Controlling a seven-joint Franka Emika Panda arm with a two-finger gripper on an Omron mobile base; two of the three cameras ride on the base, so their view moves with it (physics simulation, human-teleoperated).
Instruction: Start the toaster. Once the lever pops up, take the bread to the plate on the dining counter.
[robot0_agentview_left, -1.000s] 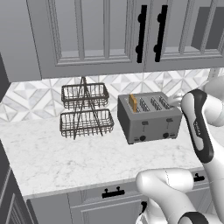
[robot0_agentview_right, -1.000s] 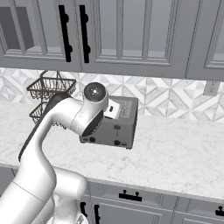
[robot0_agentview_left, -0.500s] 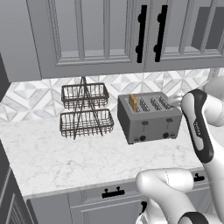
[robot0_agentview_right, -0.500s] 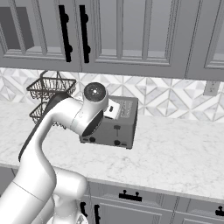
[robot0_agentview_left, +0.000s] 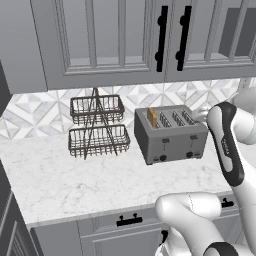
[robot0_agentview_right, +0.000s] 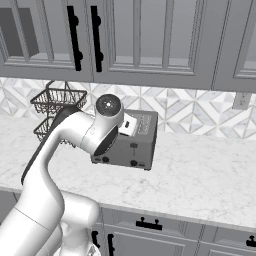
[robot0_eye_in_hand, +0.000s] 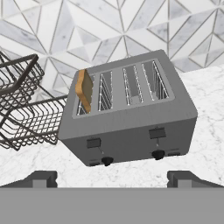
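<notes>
The grey four-slot toaster stands on the marble counter, with its front face toward the hand camera. The golden-tan bread sticks up out of the leftmost slot. Two dark levers sit high on the front face, with two round knobs below them. My gripper is open and holds nothing. It hovers in front of and above the toaster, apart from it. The toaster and bread also show in the left base view, and the toaster sits partly behind my arm in the right base view. The plate and dining counter are out of view.
A two-tier wire basket rack stands just left of the toaster, close to its side. Grey wall cabinets with dark handles hang overhead. The tiled backsplash is right behind the toaster. Bare marble counter stretches to the toaster's right.
</notes>
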